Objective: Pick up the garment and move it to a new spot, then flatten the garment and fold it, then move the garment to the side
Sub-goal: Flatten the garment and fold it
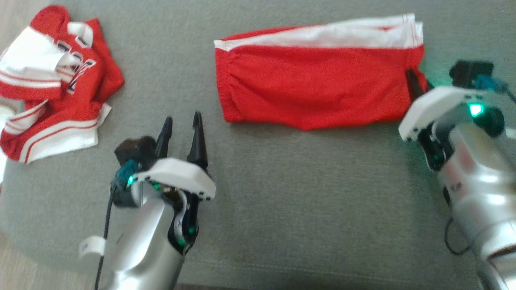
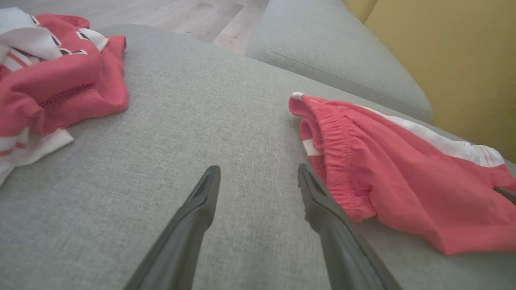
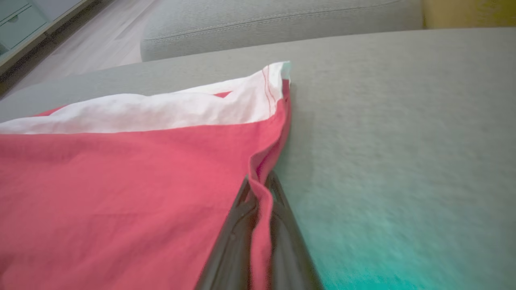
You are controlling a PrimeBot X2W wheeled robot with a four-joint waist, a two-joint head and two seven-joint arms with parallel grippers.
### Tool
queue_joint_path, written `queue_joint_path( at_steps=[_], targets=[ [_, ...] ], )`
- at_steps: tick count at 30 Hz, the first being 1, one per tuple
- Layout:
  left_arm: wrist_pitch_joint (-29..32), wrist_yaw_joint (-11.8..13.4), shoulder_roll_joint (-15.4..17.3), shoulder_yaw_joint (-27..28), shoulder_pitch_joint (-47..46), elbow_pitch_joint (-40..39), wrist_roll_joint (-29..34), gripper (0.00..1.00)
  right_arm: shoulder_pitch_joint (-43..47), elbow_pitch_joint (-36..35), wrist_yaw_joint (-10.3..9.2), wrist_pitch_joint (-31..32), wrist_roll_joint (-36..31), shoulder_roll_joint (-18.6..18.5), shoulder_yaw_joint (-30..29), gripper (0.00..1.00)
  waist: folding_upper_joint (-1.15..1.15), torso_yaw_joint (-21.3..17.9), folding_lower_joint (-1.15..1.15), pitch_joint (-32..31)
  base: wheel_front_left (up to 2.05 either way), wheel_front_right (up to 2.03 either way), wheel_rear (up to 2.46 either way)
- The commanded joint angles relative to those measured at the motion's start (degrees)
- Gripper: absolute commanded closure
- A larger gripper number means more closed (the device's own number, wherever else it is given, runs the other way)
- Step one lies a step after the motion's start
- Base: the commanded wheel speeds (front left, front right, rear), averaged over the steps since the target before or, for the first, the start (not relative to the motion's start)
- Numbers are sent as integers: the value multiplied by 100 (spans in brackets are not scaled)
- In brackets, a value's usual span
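- Grey woven-fabric sofa seat (image 1: 282, 201): wide flat cushion under both sets of jaws, carrying both garments. Bare weave directly ahead of the left jaws and off to the right of the right jaws.
- Second grey upholstered cushion with a stitched seam (image 2: 322, 52): far ahead of the left jaws, slightly right, past the seat's edge. Yellow upholstered backrest or cushion beyond it to the right, pale wood floor (image 2: 193, 16) beyond it to the left.
- Red fabric shorts with a white side stripe (image 1: 314, 88): the task garment, laid flat and roughly rectangular on the seat. Elastic waistband end sits ahead-right of the left jaws, close beside the right finger; can't tell whether it touches. Leg-hem end reaches into the right jaws, and the rest spreads leftward from them with the white stripe along the far edge.
- Crumpled red-and-white jersey with dark lettering (image 1: 52, 88): heaped ahead-left of the left jaws, well apart from them and from the shorts.
- Left gripper (image 1: 182, 121): two dark fingers spread wide, nothing between them, tips over bare seat. Released.
- Right gripper (image 1: 412, 78): fingers pinched together on a raised red fold at the shorts' hem edge. Cloth runs down between them in the right wrist view. Grasping the shorts.
- Green status light (image 1: 475, 109): on the right wrist housing, behind the jaws. Teal glow falls on the seat just right of them.
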Motion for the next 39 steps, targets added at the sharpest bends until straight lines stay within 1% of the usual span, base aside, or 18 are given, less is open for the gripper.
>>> queue_joint_path(
  at_steps=[1, 4, 6, 9, 12, 15, 16, 20, 25, 26, 27, 31, 35, 37, 39],
  targets=[
    [-30, -55, 115, 249, 84, -108, 148, 0, 310, -258, 37, -65, 244, -109, 160, 100, 0, -279, 0, -305, 0, 0, 0],
    [-30, -113, 115, 348, 304, -42, 250, 0, 621, -534, 37, -64, 549, -282, 283, 100, 0, -419, 0, -454, 0, 0, 0],
    [-30, -182, 115, 393, 480, 42, 349, 0, 786, -852, 37, -120, 774, -446, 391, 100, 0, -503, 0, -553, 0, 0, 0],
    [-30, -217, 115, 379, 590, 72, 365, 0, 801, -1259, 37, -183, 919, -503, 544, 100, 0, -512, 0, -623, 0, 0, 0],
    [-30, -244, 115, 338, 656, 111, 347, 0, 729, -1662, 37, -174, 866, -497, 838, 100, 0, -453, 0, -693, 0, 0, 0],
    [-30, -260, 115, 298, 693, 179, 305, 0, 688, -2038, 37, -37, 895, -296, 1153, 100, 0, -334, 0, -759, 0, 0, 0],
    [-30, -260, 115, 298, 693, 179, 305, 0, 688, -2038, 37, -37, 895, -296, 1153, 100, 0, -334, 0, -759, 0, 0, 0],
    [-30, -246, 115, 221, 711, 191, 243, 0, 669, -2354, 37, 140, 954, 68, 1488, 100, 0, -83, 0, -809, 0, 0, 0],
    [-30, -229, 115, 66, 687, 155, 193, 0, 694, -2328, 37, 322, 929, 465, 1885, 100, 0, 311, 0, -788, 0, 0, 0],
    [-30, -230, 115, 28, 682, 156, 195, 0, 715, -2290, 37, 307, 956, 531, 1926, 56, 0, 378, 0, -787, 0, 0, 0],
    [-30, -227, 115, -6, 686, 155, 197, 0, 736, -2275, 37, 255, 995, 591, 1967, 0, 0, 434, 0, -791, 0, 0, 0],
    [-30, -188, 115, -31, 702, 128, 211, 0, 808, -2409, 37, -57, 1224, 731, 2209, 0, 0, 498, 0, -786, 0, 0, 0],
    [-30, -151, 115, 45, 723, 107, 261, 0, 875, -2534, 37, -554, 1303, 746, 2365, 0, 0, 318, 0, -817, 0, 0, 0],
    [-30, -146, 115, 103, 739, 78, 321, 0, 926, -2497, 37, -770, 1269, 667, 2257, 0, 0, 172, 0, -848, 0, 0, 0],
    [-30, -141, 115, 177, 751, 57, 411, 0, 995, -2447, 37, -914, 1120, 543, 2030, 0, 0, 10, 0, -874, 0, 0, 0]
  ],
)
